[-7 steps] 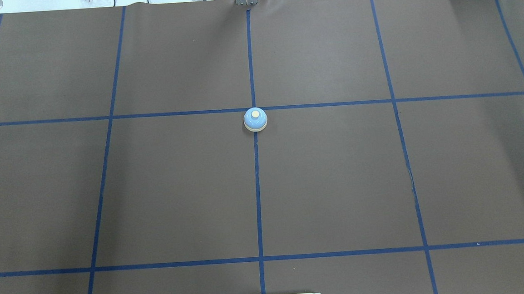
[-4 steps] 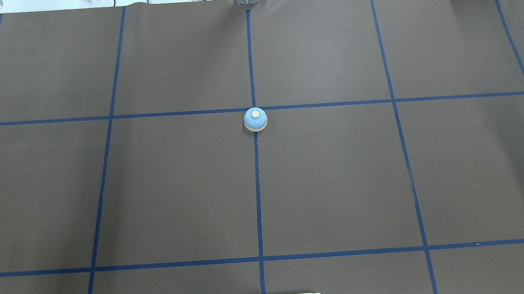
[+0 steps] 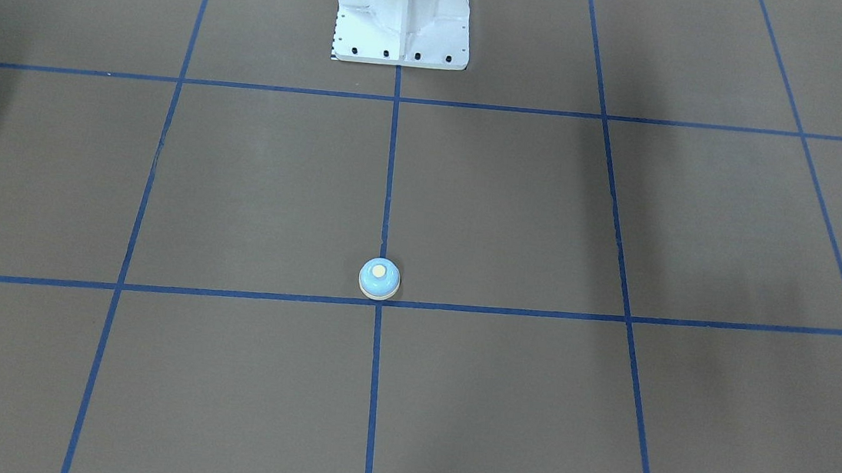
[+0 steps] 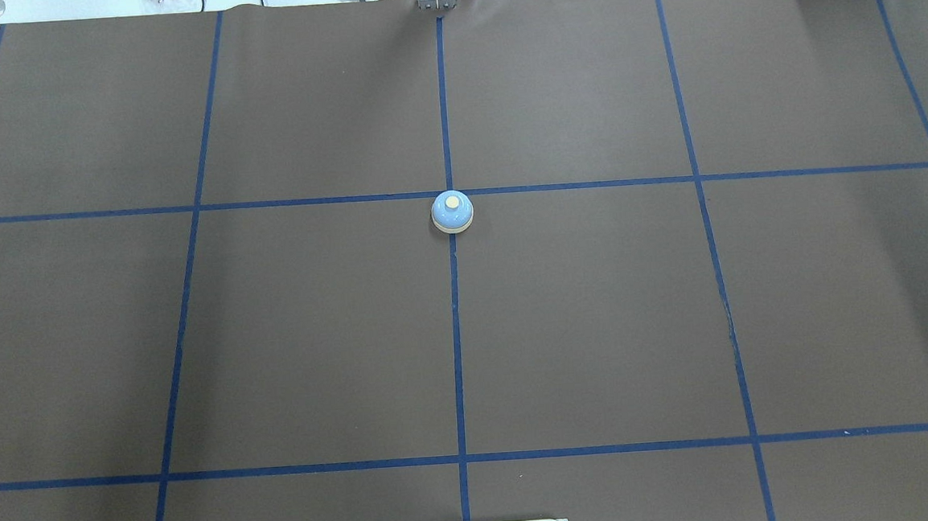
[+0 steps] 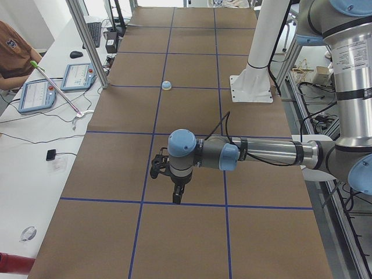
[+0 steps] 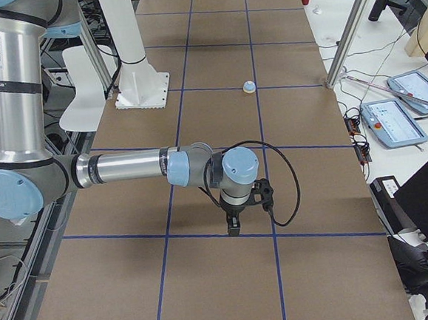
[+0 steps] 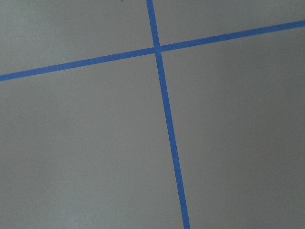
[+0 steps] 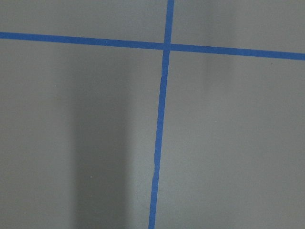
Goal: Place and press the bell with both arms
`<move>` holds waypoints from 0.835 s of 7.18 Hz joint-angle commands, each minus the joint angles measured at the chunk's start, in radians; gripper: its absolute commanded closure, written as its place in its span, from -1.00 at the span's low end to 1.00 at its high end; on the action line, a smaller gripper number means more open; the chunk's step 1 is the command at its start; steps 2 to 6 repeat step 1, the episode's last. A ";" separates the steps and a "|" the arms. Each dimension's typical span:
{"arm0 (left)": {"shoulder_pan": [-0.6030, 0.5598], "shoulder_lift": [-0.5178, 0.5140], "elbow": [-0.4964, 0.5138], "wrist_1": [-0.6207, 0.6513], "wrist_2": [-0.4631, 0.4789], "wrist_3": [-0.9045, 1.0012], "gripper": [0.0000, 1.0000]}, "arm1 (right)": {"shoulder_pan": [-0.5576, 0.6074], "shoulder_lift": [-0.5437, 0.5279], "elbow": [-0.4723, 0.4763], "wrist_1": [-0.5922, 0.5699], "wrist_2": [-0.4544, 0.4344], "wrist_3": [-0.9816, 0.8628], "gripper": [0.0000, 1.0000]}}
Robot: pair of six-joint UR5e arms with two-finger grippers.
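Overhead exterior: bell (image 4: 452, 212) sits on centre tape line (image 4: 456, 341), well apart from left gripper (image 5: 176, 198) and right gripper (image 6: 234, 228), looks roughly midway, neither clearly nearer; can't tell whether either is open or closed.

- Bell (image 4: 452, 212) sits mid-table (image 4: 597, 325), in front of the pedestal (image 3: 403, 18).
- Left gripper (image 5: 176, 199) and right gripper (image 6: 234, 228) hang over opposite table ends, well apart from it.

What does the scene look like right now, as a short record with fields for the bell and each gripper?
bell: upright on the centre tape line, beside a crossing, untouched
left gripper: pointing down above the table, far from the bell; opening unclear
right gripper: pointing down above the table, far from the bell; opening unclear
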 commanded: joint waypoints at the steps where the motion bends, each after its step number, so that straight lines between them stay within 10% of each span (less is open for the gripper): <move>1: 0.001 -0.001 0.000 0.000 0.000 0.000 -1.00 | 0.000 0.000 0.002 0.002 0.000 0.002 -1.00; 6: 0.001 -0.001 0.000 0.000 0.000 0.000 -1.00 | 0.000 0.000 0.002 0.002 0.000 0.002 -1.00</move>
